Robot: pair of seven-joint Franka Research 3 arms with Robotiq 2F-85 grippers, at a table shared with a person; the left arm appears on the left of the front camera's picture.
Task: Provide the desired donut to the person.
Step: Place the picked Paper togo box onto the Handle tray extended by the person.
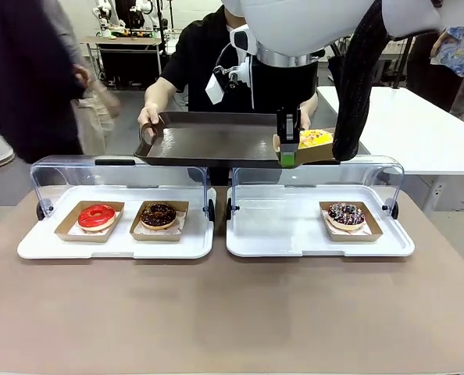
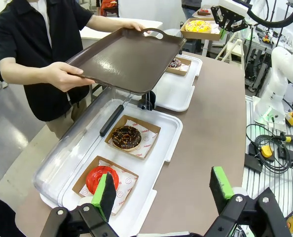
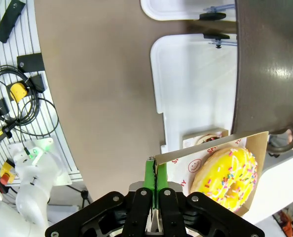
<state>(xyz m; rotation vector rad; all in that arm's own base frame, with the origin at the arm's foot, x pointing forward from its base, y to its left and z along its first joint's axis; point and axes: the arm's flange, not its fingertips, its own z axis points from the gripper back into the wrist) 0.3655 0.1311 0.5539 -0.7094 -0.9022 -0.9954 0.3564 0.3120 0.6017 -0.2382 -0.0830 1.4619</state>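
Observation:
The yellow sprinkled donut sits in a small cardboard box, and my right gripper is shut on the box's edge. It hangs over the right end of the dark brown serving tray that the person holds out with both hands. In the right wrist view the green pads pinch the box wall, with the yellow donut beside the tray. My left gripper is open above the near table edge, holding nothing. It also sees the tray and the right gripper.
The left white display tray holds a red-glazed donut and a chocolate donut. The right display tray holds a chocolate sprinkled donut. Both clear lids stand open at the back. A passer-by is at far left.

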